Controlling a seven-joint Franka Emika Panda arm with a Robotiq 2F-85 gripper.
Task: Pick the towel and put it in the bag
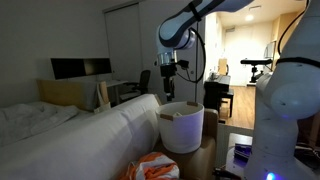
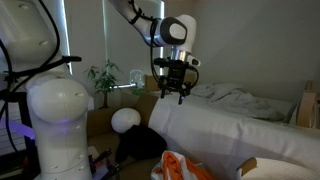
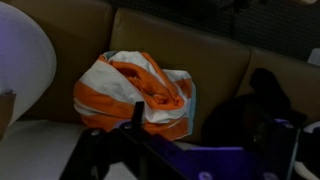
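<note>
**A:** Starting at the left of the wrist view, what is that pale curve?

**B:** It is too blurred to be sure. It may be the bag's wall or the white bedding. Next along is the towel, bunched in a striped heap on the brown cushion, below the hand and a little ahead of it. Right of that sits a dark shape I cannot name.

**A:** And the hand itself?

**B:** The gripper hangs high with its fingers spread and nothing between them, well apart from the towel. I judge it is spread like this because the pick is not yet made.

**A:** Where is the bag?

**B:** In an exterior view the bag stands almost straight beneath the hand, mouth upward, touching the edge of the white bedding. The upright, wide mouth should suit a drop from above.

**A:** So what comes first?

**B:** Probably a descent onto the heap. Its raised folds give the fingers something to pinch.
</note>
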